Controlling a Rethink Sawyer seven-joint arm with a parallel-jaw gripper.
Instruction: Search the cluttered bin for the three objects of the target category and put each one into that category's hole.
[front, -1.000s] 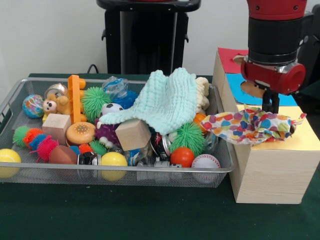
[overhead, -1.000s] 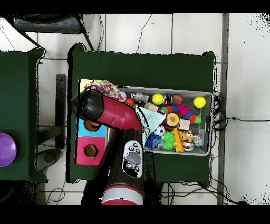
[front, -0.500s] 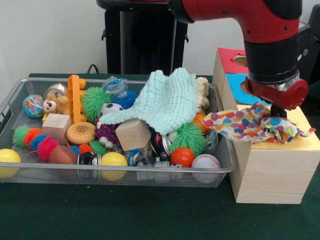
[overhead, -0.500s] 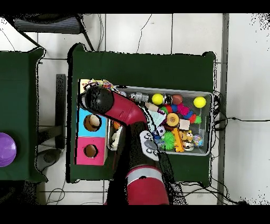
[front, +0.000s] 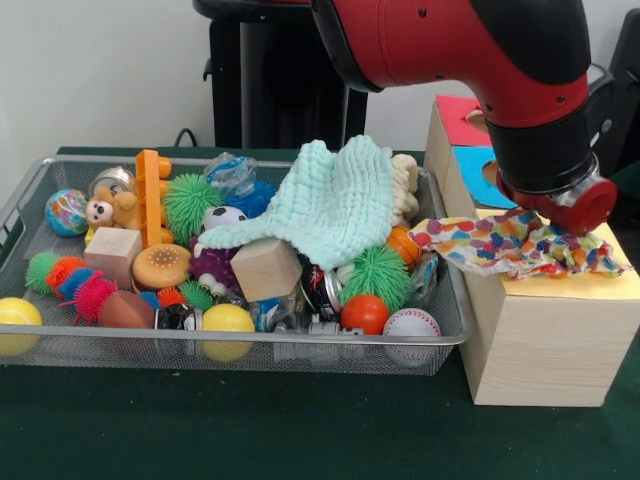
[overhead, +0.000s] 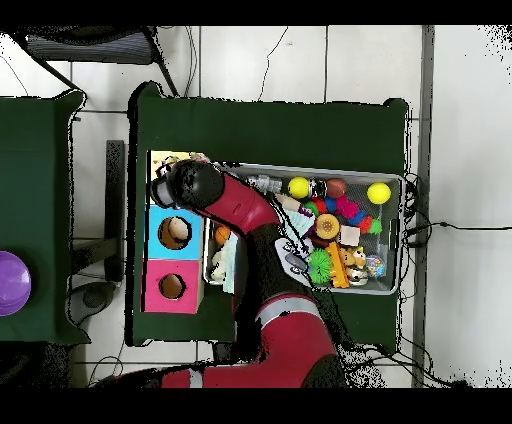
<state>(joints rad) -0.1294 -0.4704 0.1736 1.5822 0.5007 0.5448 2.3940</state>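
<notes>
A polka-dot cloth lies crumpled over the yellow section of the wooden sorting box, one end hanging toward the bin. My gripper presses down right on top of it; its lower part is buried in the fabric. From above, my arm covers the yellow section, and only a scrap of the cloth peeks out. A mint knitted cloth drapes over the toys in the wire bin. The yellow section's hole is hidden.
The box's blue section hole and red section hole show uncovered. The bin holds several balls, spiky toys, two wooden cubes, an orange plastic piece and a small bear.
My arm has shifted a little over the yellow section and come down lower, carrying the polka-dot cloth with it. The cloth now rests flatter on the box top.
</notes>
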